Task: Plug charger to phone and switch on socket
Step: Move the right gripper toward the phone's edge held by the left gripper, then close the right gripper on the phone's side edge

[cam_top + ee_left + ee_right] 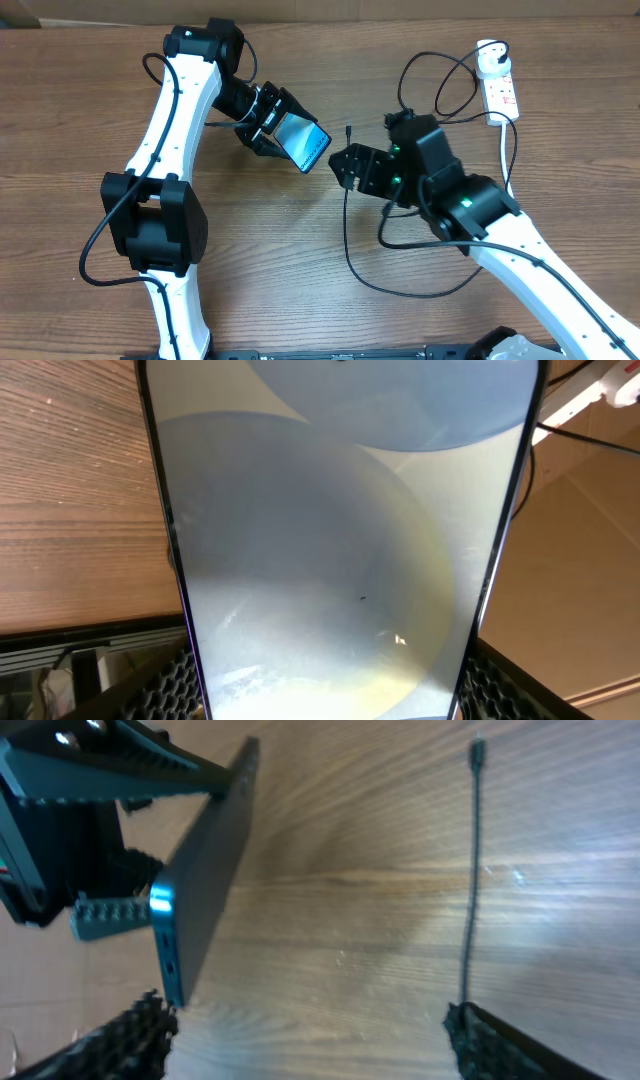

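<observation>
The phone (303, 140) hangs tilted above the table, and my left gripper (283, 128) is shut on its sides. In the left wrist view its pale screen (340, 560) fills the frame between the padded fingers (170, 685). The charger cable (346, 225) lies on the table, its black connector tip (348, 130) just right of the phone. My right gripper (338, 170) hovers open over the cable. In the right wrist view the phone's lower edge (205, 880) stands at the left. The cable (470, 890) runs to the right finger (500, 1040), with its tip (477, 750) far ahead.
The white socket strip (503, 95) lies at the back right with the round white adapter (490, 62) plugged in at its far end. Cable loops spread around my right arm. Bare wooden table (280, 260) lies in front.
</observation>
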Motion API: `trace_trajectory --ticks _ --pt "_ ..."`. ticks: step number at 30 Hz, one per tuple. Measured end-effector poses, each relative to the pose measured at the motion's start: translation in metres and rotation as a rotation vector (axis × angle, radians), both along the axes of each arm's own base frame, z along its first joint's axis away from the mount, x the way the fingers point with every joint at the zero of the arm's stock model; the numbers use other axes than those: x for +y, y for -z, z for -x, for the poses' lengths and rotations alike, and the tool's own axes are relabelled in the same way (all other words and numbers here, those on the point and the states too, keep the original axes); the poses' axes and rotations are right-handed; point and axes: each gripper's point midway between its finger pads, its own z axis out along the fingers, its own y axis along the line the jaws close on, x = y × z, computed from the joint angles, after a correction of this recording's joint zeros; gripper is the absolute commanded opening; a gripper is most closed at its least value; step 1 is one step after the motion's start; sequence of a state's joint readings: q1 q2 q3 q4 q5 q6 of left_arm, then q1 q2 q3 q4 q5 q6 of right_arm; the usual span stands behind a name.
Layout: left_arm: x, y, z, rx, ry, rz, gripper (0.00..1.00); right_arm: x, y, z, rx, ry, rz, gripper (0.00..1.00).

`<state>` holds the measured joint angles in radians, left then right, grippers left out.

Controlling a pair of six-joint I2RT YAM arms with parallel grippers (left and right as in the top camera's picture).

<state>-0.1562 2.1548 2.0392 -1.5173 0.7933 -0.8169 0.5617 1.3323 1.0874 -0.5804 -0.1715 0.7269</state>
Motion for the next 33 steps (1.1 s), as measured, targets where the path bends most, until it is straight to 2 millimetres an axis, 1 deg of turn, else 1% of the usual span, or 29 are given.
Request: trace_trajectory --ticks 1,3,7,12,19,22,25,27,29,33 --pt "0.0 0.0 0.0 0.002 -0.004 -0.001 0.04 0.005 0.001 -0.002 -0.006 -0.003 -0.005 0.8" --pt "0.0 0.0 -0.001 0.005 -0.011 -0.001 0.04 0.015 0.0 -0.003 -0.02 -0.008 -0.015 0.8" --pt "-0.001 0.0 -0.003 0.003 -0.019 -0.001 0.04 0.029 -0.006 -0.001 -0.054 -0.003 -0.03 0.79" --pt "-0.001 0.0 -0.004 0.009 -0.032 -0.003 0.04 0.031 -0.008 -0.001 -0.06 0.023 -0.032 0.77" --pt "-0.003 0.0 -0.004 0.023 -0.043 -0.006 0.04 0.036 -0.024 -0.017 -0.125 0.075 -0.091 0.65" --pt "-0.007 0.0 -0.002 0.026 -0.036 -0.007 0.04 0.039 -0.014 -0.024 -0.106 0.097 -0.09 0.59" --pt "-0.011 0.0 0.0 0.028 -0.025 -0.007 0.04 0.04 0.003 -0.027 -0.072 0.108 -0.069 0.59" --pt "-0.012 0.0 0.001 0.028 -0.023 -0.007 0.04 0.041 0.01 -0.028 -0.057 0.111 -0.06 0.59" --pt "-0.014 0.0 0.002 0.028 -0.019 -0.008 0.04 0.042 0.011 -0.03 -0.054 0.114 -0.06 0.57" --pt "-0.017 0.0 0.003 0.028 -0.01 -0.008 0.04 0.043 0.009 -0.032 -0.067 0.122 -0.069 0.52"
